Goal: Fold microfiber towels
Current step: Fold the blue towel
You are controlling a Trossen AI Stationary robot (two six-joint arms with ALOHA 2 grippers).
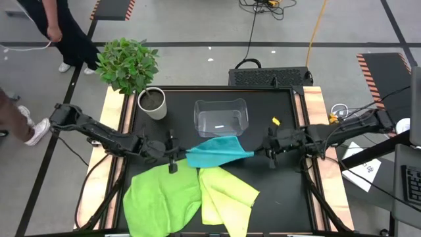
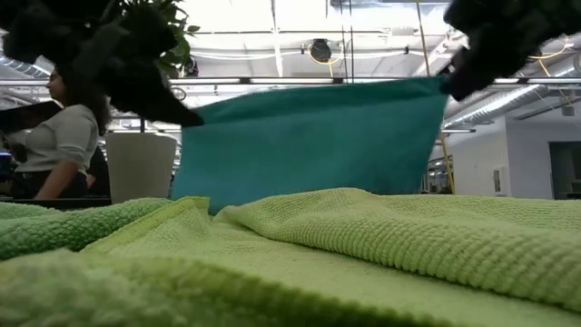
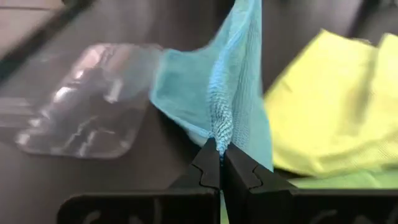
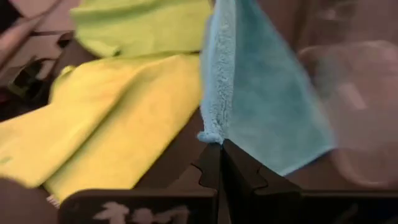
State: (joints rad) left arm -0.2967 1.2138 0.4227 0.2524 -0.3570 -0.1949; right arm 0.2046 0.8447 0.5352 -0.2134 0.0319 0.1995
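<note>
The turquoise microfiber towel [image 1: 217, 152] hangs as a sheet [image 2: 309, 145] at mid-table, strung between my two grippers. My left gripper [image 1: 176, 157] is shut on its left end and my right gripper [image 1: 263, 150] on its right end. The bright green towel [image 1: 158, 197] lies rumpled on the table at the near left. The pale yellow-green towel [image 1: 227, 196] lies beside it, toward the near edge. In the low view the yellow-green towel [image 2: 363, 245] hides the turquoise towel's lower edge. My left gripper [image 3: 219, 152] pinches the turquoise towel's upper left corner [image 3: 221, 132] between its two fingertips, coming from the table's left and slanting down. The cloth bunches at the pinch and fans out beyond it. My right gripper [image 4: 219, 149] pinches the upper right corner [image 4: 211, 133] at its hemmed edge, coming from the table's right and slanting down. The top edge [image 2: 318, 89] runs taut between the two holds, slightly higher at the right.
A clear plastic bin [image 1: 222, 117] stands just beyond the hanging towel. A potted plant in a white pot [image 1: 152, 103] is at the far left corner. A small yellow piece [image 1: 276, 121] lies right of the bin. A person [image 2: 54, 136] stands beyond the table's left.
</note>
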